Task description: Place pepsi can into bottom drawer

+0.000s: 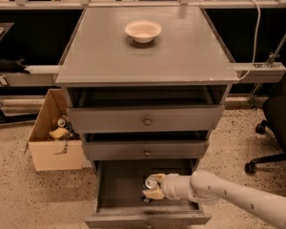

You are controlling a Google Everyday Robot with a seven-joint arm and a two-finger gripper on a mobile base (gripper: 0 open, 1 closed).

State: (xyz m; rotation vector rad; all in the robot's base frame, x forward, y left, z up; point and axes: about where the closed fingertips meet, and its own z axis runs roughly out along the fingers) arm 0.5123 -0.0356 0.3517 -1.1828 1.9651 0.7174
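Observation:
The bottom drawer (119, 185) of the grey cabinet is pulled open, showing its dark inside. My gripper (152, 190) reaches in from the right on a white arm and is shut on the pepsi can (151, 182). Only the can's silver top and a little dark side show. The can is low inside the drawer, right of its middle, at or just above the drawer floor. I cannot tell if it touches the floor.
A white bowl (143, 30) sits on the cabinet top (181, 56). The two upper drawers (146, 120) are nearly shut. A cardboard box (55, 137) with items stands at the left on the floor. A black chair (276, 123) is at the right.

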